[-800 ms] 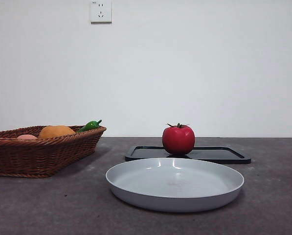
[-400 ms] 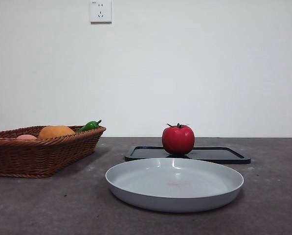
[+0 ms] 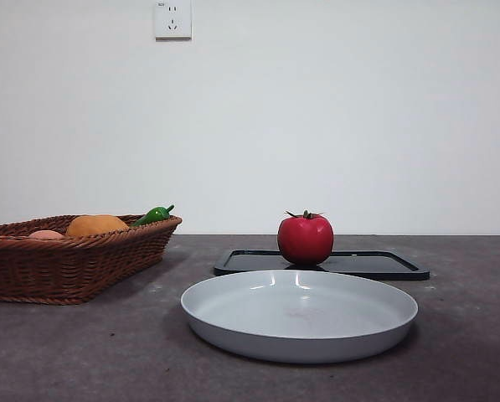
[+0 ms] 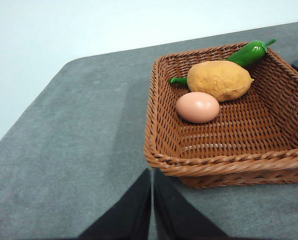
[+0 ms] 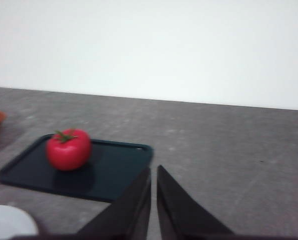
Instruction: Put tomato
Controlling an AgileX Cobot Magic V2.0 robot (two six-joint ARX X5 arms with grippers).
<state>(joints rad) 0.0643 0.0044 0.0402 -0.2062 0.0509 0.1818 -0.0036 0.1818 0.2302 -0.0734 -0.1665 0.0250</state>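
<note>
While both grippers' jaws together: glossy red tomato (image 3: 305, 239), green spiky stem, upright on black tray (image 3: 384, 266).

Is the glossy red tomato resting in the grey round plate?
No, the glossy red tomato sits on the black flat tray behind the grey round plate.

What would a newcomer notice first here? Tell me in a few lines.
The glossy red tomato stands out at once, sitting on the black tray behind the empty grey plate. Next comes the wicker basket off to one side, holding an orange-brown lumpy fruit, an egg and a green pepper.
</note>
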